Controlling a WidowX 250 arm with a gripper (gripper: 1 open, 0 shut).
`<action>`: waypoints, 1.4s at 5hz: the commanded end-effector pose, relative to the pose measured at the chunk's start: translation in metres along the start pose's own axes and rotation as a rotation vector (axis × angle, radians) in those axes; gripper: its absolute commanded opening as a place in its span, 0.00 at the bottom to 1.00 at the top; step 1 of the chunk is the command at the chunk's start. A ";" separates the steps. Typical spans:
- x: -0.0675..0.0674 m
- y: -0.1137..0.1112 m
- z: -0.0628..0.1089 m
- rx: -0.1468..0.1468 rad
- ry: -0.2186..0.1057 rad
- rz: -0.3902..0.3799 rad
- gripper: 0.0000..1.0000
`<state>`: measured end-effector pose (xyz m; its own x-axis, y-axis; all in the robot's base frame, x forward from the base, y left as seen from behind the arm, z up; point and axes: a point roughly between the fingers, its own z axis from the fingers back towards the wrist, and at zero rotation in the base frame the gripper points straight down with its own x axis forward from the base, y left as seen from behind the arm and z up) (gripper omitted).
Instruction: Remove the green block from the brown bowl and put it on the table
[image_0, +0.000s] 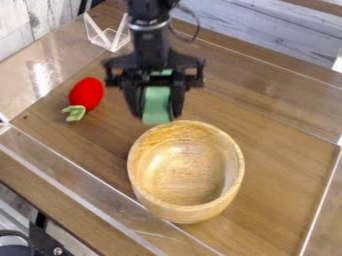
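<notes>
Green block (158, 103) flat and smooth, clamped in black gripper (156, 100), grained round wooden brown bowl (186, 170) below

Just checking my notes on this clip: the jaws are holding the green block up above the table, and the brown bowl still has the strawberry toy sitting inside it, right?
Not quite. The gripper does hold the green block above the table, but the brown bowl is empty. The strawberry toy lies on the table, apart from the bowl, as the camera view shows.
</notes>
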<state>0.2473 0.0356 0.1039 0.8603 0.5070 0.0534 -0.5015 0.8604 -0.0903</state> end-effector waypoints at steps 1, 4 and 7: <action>0.011 -0.002 0.000 -0.014 -0.059 0.008 0.00; -0.009 -0.012 -0.025 -0.019 -0.067 0.025 0.00; -0.005 -0.011 -0.033 -0.002 -0.080 0.030 0.00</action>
<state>0.2490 0.0229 0.0687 0.8316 0.5440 0.1120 -0.5364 0.8390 -0.0915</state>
